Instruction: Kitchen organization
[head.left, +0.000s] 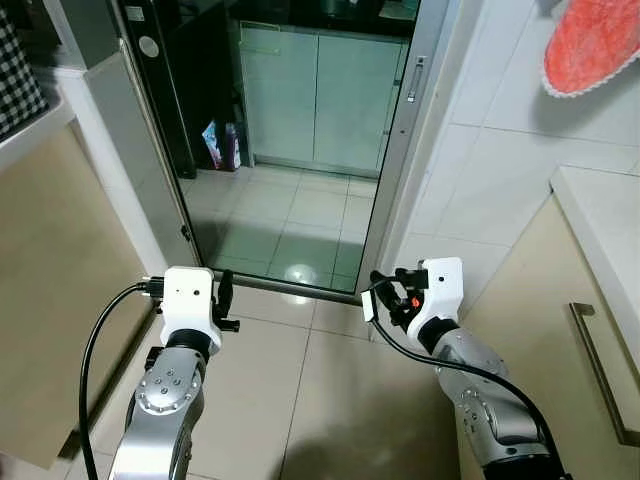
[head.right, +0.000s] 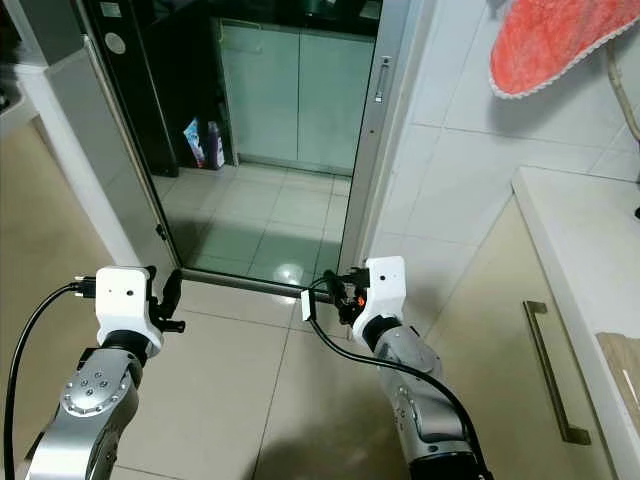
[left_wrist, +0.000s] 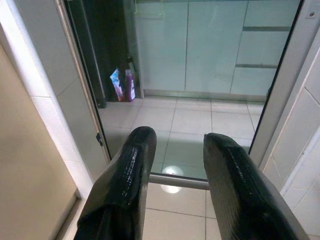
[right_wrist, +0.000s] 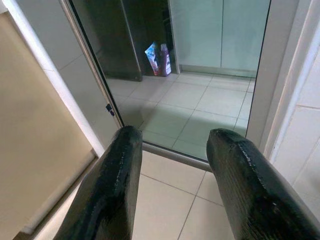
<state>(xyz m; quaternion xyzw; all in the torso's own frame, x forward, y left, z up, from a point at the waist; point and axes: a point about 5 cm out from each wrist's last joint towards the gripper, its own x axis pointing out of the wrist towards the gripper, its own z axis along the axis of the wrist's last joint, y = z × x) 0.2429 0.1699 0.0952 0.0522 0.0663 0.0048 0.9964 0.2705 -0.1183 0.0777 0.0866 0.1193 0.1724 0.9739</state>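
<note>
So far nothing looks organized: judged from the frames, the task is barely begun, with the robot facing a glass sliding door (head.left: 300, 150) in the upper centre, the kitchen behind it. No specific item to sort is identifiable yet. Pale cabinets (head.left: 320, 95) beyond the glass stand closed, contents hidden. 2 small packages (head.left: 222, 147), 1 blue, 1 purple, sit on the floor at upper left of centre. Left gripper (left_wrist: 172, 175) and right gripper (right_wrist: 172, 175), lower frame, both gape wide, holding nothing.
</note>
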